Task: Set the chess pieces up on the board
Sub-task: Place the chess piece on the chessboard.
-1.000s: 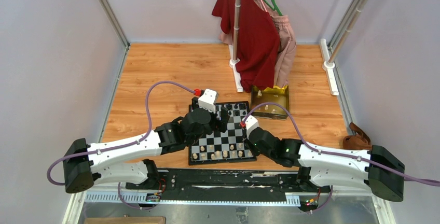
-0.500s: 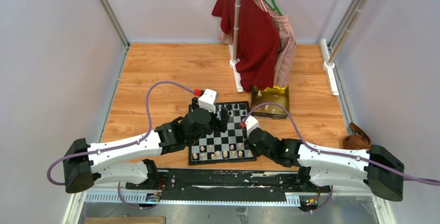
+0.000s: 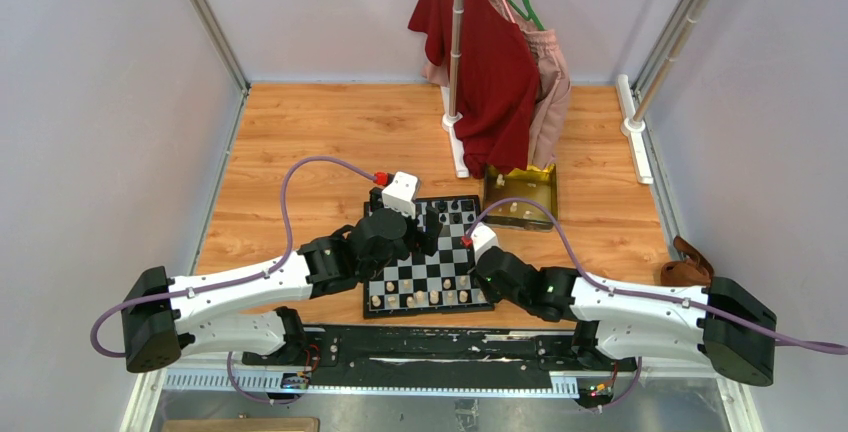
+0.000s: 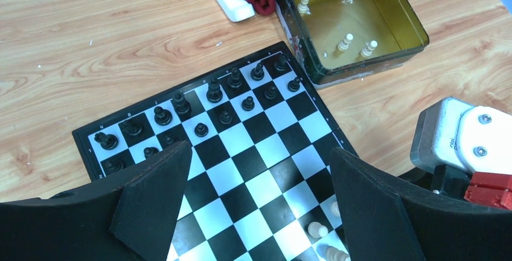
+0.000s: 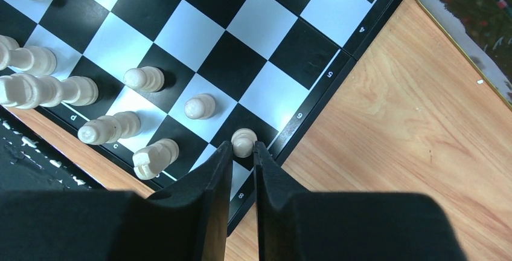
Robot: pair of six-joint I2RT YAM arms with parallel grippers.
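The board [image 3: 447,261] lies between my arms. Black chessmen [image 4: 214,92] fill its far rows. Cream chessmen [image 5: 90,89] stand along its near rows. My right gripper [image 5: 243,146] is opening to let go of a cream pawn [image 5: 243,140], upright on a black square at the board's [image 5: 229,61] near right corner. In the top view it [image 3: 470,252] is at the board's right edge. My left gripper [image 4: 259,155] is open and empty above the middle of the board [image 4: 253,170]. In the top view it [image 3: 425,232] is over the board's left half.
A yellow-gold tin [image 4: 407,22] sits just beyond the board's far right corner with three cream pieces [image 4: 345,42] inside. A rack with red and pink clothes [image 3: 495,62] stands behind it. A brown object [image 3: 688,267] lies at the far right.
My right arm has shifted slightly left towards the board's right edge. The left arm has not visibly moved.
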